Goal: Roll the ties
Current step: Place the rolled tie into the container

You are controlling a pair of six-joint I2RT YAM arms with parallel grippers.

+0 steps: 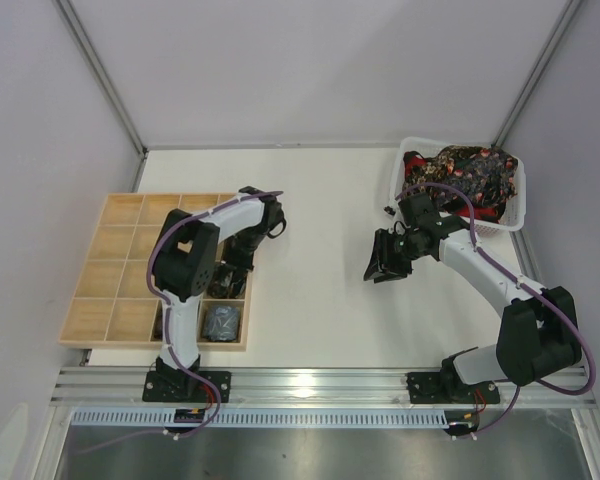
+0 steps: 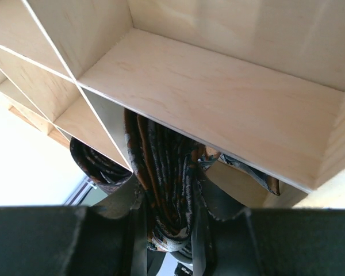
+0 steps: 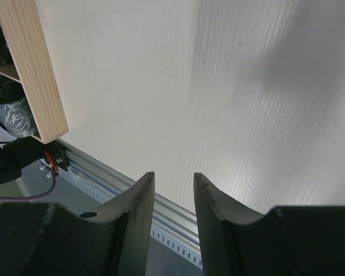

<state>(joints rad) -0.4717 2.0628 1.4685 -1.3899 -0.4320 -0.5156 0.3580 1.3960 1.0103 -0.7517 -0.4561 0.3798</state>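
A rolled tie of brown and black patterned fabric sits between the fingers of my left gripper, which is shut on it, low in a compartment of the wooden grid tray. From above, that left gripper is at the tray's right side and hides the roll. Another coiled tie lies in the near right compartment. More ties are heaped in the white basket. My right gripper hangs open and empty over the bare table, and the right gripper holds nothing.
The tray's corner and a dark coil show at the left of the right wrist view. An aluminium rail runs along the near table edge. Grey walls close in the back and sides.
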